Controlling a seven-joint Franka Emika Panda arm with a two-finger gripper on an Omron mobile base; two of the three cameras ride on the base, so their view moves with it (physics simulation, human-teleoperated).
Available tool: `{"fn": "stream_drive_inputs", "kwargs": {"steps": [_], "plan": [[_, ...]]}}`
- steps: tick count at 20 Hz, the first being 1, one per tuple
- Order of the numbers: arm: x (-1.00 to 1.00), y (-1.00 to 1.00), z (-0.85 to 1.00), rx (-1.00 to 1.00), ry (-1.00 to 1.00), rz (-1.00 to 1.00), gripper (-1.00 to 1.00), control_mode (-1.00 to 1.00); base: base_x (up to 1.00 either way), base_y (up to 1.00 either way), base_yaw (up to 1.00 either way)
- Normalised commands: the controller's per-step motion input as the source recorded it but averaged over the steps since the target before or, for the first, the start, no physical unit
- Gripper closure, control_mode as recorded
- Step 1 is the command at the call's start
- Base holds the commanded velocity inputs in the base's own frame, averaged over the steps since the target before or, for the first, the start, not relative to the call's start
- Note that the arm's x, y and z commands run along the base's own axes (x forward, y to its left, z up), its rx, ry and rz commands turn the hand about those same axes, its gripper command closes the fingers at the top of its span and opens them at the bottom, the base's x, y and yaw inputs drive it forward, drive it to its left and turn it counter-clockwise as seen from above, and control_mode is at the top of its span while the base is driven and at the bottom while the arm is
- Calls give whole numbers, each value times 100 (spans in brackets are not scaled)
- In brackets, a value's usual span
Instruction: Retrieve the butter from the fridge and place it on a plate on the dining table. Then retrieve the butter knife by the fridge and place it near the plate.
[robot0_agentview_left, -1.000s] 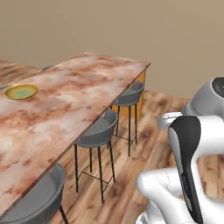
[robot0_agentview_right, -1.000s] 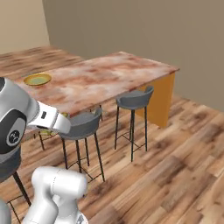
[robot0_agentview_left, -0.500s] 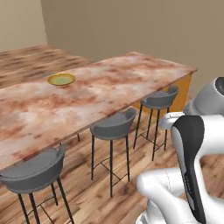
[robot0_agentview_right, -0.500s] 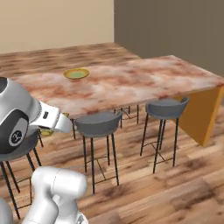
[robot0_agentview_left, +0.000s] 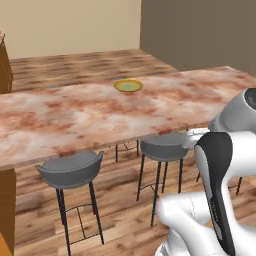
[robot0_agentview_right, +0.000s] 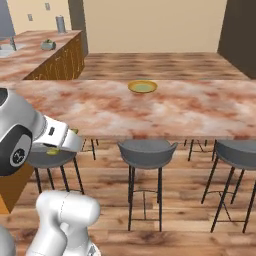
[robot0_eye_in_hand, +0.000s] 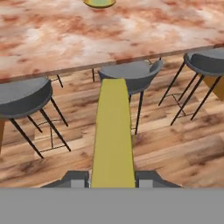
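Left base view. No readable writing or brand marks on anything. Long dining table with a reddish-brown and white marbled top (robot0_agentview_left: 75, 117) runs across the frame. On it, toward the far edge, sits the round shallow plate with yellow rim and pale green centre (robot0_agentview_left: 128, 86), upright and bare. Round grey stools on thin dark legs (robot0_agentview_left: 70, 170) stand tucked under the near edge. Wood-plank floor (robot0_agentview_left: 120, 200) beneath. The white arm fills the lower right; pincer state cannot be told from here.

Right base view. No legible text. Same plate (robot0_agentview_right: 142, 87) on the same table (robot0_agentview_right: 150, 110), near the middle of the far side. Grey stools (robot0_agentview_right: 146, 152) line the near edge. At far left, a shorter marbled counter over orange-brown cabinets (robot0_agentview_right: 55, 60) carries a small grey cylindrical container (robot0_agentview_right: 60, 23) and a small dark object, too small to identify. A sliver of yellow shows at the tip of the arm's hand, low left.

Hand view. No writing. The two-finger gripper (robot0_eye_in_hand: 113, 179) is pinched on the thin pale-yellow rectangular stick of butter (robot0_eye_in_hand: 113, 135), one dark finger tip (robot0_eye_in_hand: 75, 179) pressed against each long side. The stick projects forward from the fingers over the floor, pointing toward a stool and the table edge. The plate's rim (robot0_eye_in_hand: 99, 3) shows at the top edge, well apart from the butter, across the table top.
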Motion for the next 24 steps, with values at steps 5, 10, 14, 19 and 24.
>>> {"fn": "stream_drive_inputs", "kwargs": {"steps": [5, 10, 14, 19, 24], "plan": [[0, 0, 0, 0, 0, 0, 100, 100, 5, -46, 48], [0, 0, 0, 0, 0, 0, 100, 100, 5, -70, 24], [0, 0, 0, 0, 0, 0, 100, 100, 17, -100, 1], [0, 0, 0, 0, 0, 0, 100, 100, 15, -99, 0], [0, 0, 0, 0, 0, 0, 100, 100, 8, -85, 0]]}}
